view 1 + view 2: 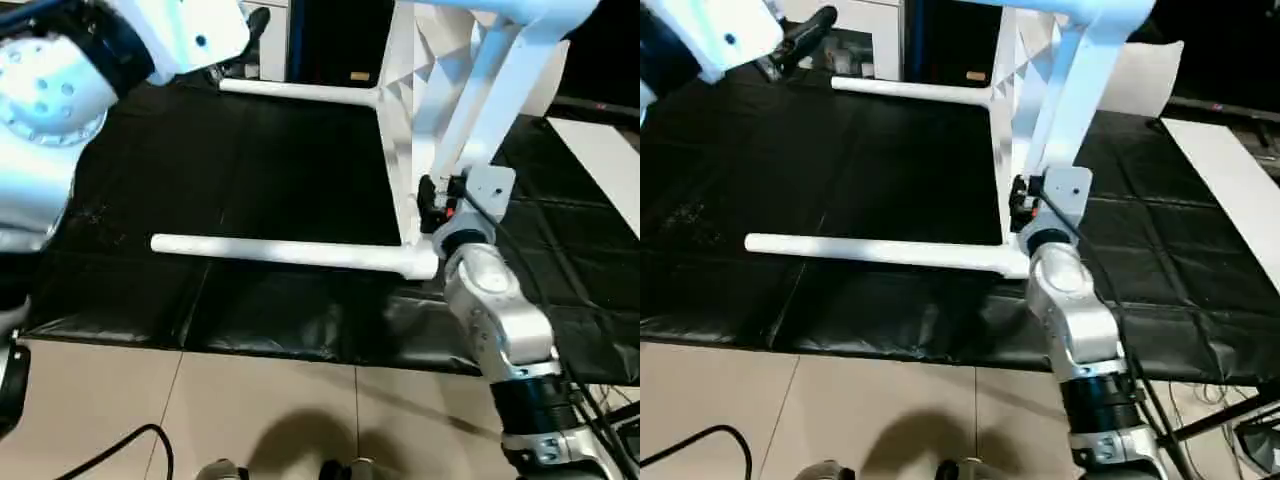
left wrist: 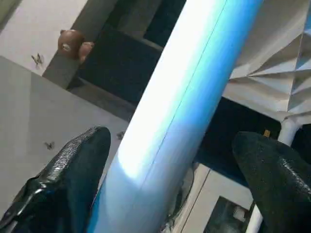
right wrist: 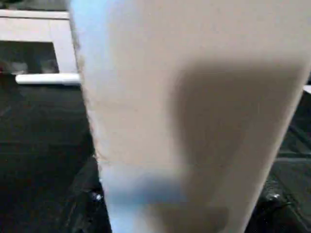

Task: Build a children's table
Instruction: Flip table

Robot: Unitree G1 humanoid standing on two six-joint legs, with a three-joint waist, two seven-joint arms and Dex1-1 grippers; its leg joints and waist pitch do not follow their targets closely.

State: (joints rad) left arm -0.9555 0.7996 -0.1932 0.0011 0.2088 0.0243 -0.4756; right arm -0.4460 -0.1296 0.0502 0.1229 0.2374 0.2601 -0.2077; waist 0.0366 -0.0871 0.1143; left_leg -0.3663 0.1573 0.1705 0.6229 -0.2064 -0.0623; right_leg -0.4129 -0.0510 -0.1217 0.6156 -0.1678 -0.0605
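Note:
The white children's table [image 1: 432, 60] lies on its side on a black mat [image 1: 250, 170], its ribbed underside facing my left. Two legs point left along the mat: a near leg [image 1: 290, 252] and a far leg [image 1: 300, 92]. A white bar of the table [image 1: 480, 110] rises aslant from its near lower corner. My right gripper [image 1: 437, 205] sits at the foot of that bar, and the same white part [image 3: 194, 97] looms close in the right wrist view. My left gripper [image 2: 172, 138] is open, with a raised leg [image 2: 189, 87] running between its fingers [image 2: 77, 165]. It also shows far left [image 1: 805, 35].
A flat white board [image 1: 600, 160] lies on the mat at the right. A white cabinet [image 1: 865, 45] stands behind the mat. Beige floor tiles with a black cable [image 1: 120, 450] run along the mat's near edge.

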